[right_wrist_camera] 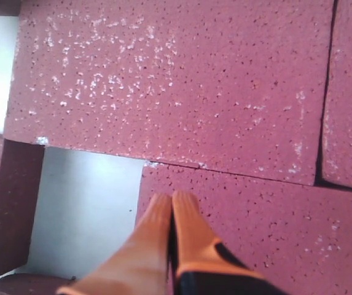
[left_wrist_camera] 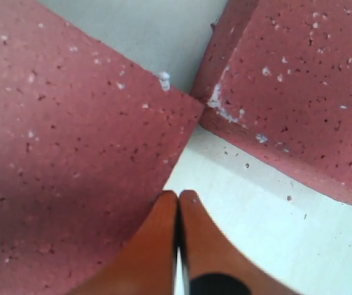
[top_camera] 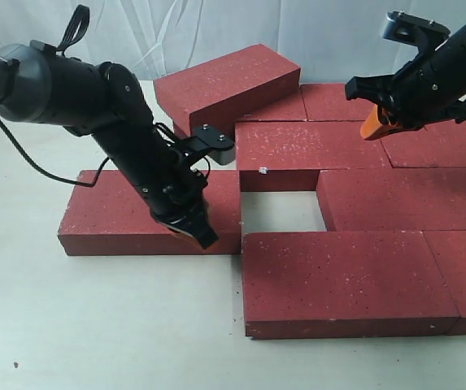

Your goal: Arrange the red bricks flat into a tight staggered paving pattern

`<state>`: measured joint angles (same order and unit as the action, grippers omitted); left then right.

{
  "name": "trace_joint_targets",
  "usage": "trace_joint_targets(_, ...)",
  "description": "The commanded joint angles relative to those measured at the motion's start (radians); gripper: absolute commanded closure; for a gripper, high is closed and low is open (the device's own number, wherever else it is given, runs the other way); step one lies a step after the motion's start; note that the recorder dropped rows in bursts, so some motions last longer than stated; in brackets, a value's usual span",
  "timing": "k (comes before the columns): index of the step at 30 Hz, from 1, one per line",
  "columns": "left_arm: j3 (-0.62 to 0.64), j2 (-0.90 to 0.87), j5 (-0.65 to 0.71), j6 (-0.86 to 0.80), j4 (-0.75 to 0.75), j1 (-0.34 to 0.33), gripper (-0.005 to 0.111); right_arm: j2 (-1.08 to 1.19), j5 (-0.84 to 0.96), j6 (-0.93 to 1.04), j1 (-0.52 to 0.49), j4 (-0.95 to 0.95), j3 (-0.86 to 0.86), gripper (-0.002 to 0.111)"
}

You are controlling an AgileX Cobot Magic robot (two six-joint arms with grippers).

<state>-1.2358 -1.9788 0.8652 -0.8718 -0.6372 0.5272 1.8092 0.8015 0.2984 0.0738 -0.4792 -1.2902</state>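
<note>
Your red bricks [top_camera: 346, 276] mostly lie flat in staggered rows. One loose brick [top_camera: 115, 215] sits out to the left beside a bare gap [top_camera: 280, 210], and another brick [top_camera: 228, 81] rests atop the back row. The left gripper [left_wrist_camera: 179, 198], pinched closed and empty, sits at the loose brick's corner, probably to shove it. The right gripper [right_wrist_camera: 171, 200], likewise closed on nothing, hovers over the back rows. The rightmost bricks run off frame.

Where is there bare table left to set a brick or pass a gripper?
Biggest patch: open table in front of the left brick and left of the front brick. Smaller: the gap walled by bricks on all sides. Crowded on the right, bricks laid edge to edge.
</note>
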Motion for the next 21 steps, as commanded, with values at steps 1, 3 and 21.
trace_joint_targets(1,-0.002,0.027,0.039,-0.003,-0.014,0.002,0.107,0.0,-0.004,0.004,-0.002,0.003,0.002,0.109)
trace_joint_targets(3,-0.015,0.053,0.071,0.0,0.008,0.0,0.107,0.0,-0.004,0.004,-0.002,0.005,0.002,0.109)
trace_joint_targets(21,-0.024,0.204,0.029,0.423,0.291,-0.384,0.107,0.0,0.007,0.004,-0.002,0.007,0.002,0.109)
